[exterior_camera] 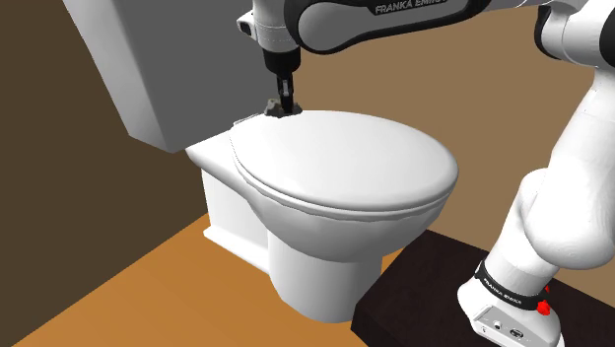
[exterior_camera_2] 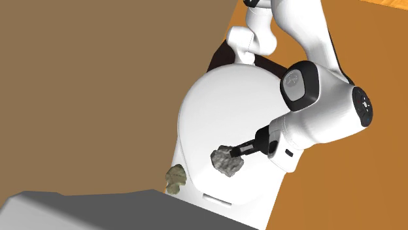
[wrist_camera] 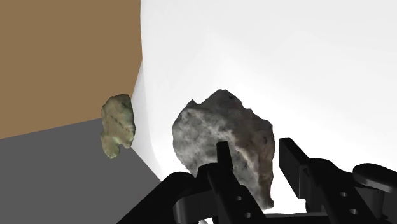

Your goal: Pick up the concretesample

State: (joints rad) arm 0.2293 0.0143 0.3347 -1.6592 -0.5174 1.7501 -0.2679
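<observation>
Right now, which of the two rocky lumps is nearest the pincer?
The darker grey lump on the toilet lid, right at the pincer; the paler greenish-tan lump sits apart at the lid's edge.

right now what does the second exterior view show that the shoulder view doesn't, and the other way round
Second exterior view: a pale greenish stone at the lid's back edge, next to the grey tank, and the rough outline of the grey chunk, which lies apart from that stone.
Shoulder view: the toilet bowl and pedestal under the lid, and the arm's base with its red buttons.
Both: the closed white toilet lid, the grey chunk on its rear part, the tank, and the black gripper right at the chunk.
</observation>
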